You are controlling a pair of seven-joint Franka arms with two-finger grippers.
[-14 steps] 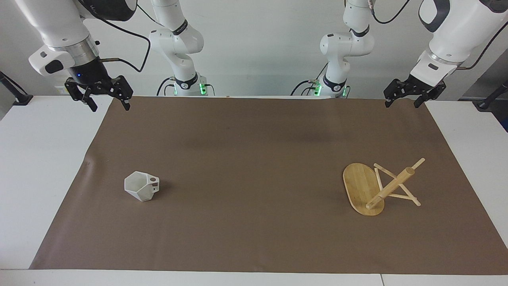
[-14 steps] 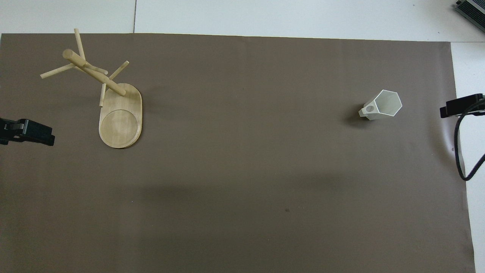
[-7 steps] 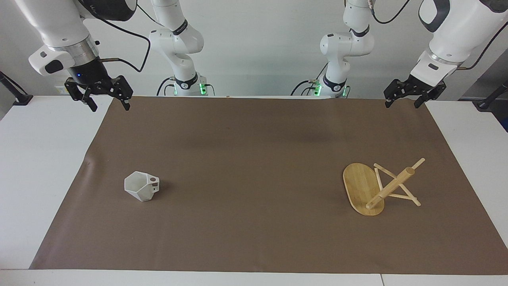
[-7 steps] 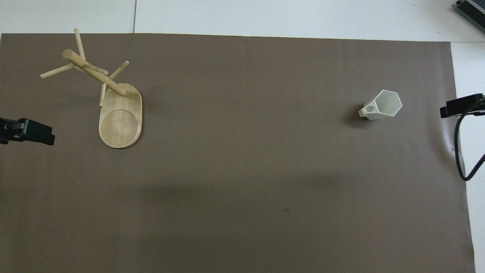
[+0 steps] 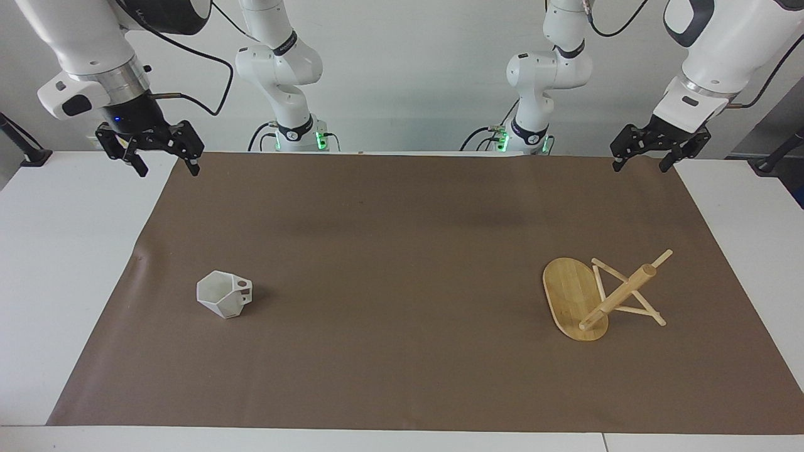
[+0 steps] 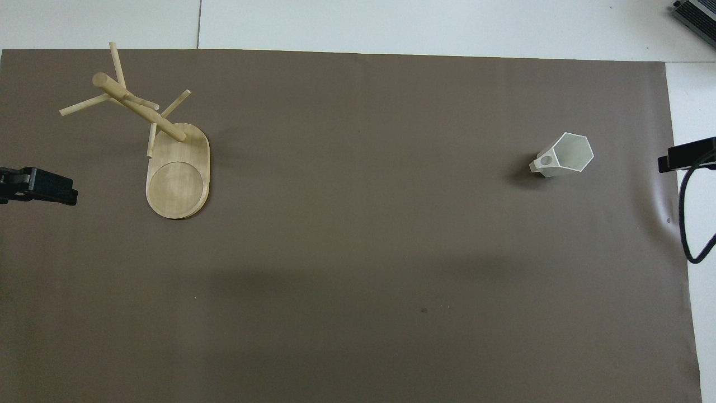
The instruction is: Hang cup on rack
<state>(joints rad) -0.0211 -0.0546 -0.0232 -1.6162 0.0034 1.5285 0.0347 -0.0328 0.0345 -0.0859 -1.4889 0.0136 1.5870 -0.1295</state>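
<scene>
The white faceted cup (image 5: 223, 295) (image 6: 562, 155) stands mouth up on the brown mat toward the right arm's end, its pierced handle facing the rack. The bamboo rack (image 5: 619, 295) (image 6: 140, 106) stands on its oval base (image 5: 568, 292) (image 6: 178, 182) toward the left arm's end. My right gripper (image 5: 168, 168) hangs open and empty over the mat's side edge near the cup. My left gripper (image 5: 639, 167) hangs open and empty over the mat's opposite side near the rack. In the overhead view only a fingertip (image 6: 47, 187) of the left and a fingertip (image 6: 685, 155) of the right show.
The brown mat (image 5: 402, 251) covers most of the white table (image 5: 56, 251). A black cable (image 6: 691, 224) hangs from the right arm over the mat's edge. Two more robot arms (image 5: 282, 75) stand at the robots' edge of the table.
Both grippers have drifted slightly outward toward the table's ends. The cup and the rack have not moved.
</scene>
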